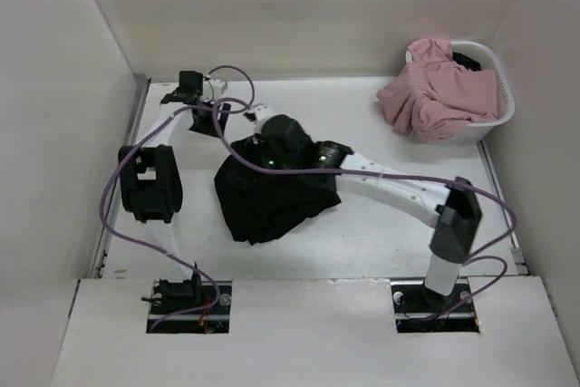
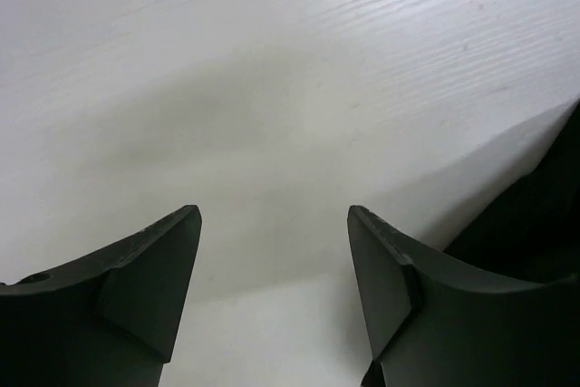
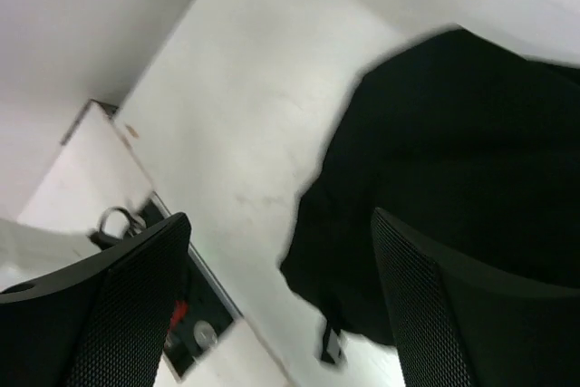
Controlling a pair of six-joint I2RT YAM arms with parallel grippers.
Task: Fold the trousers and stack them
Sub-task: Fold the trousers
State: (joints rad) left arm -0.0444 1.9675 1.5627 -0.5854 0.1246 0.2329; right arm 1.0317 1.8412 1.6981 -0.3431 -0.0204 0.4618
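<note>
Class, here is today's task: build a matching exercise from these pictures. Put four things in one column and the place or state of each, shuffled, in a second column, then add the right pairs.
Column one
1. trousers
2. pink garments
3. left gripper
4. right gripper

Column two
A. jaws apart, black cloth beneath
B. heaped in the white basket, far right corner
C. jaws apart, bare tabletop beneath
D. crumpled dark heap mid-table

Pairs: 1-D, 2-B, 3-C, 4-A
</note>
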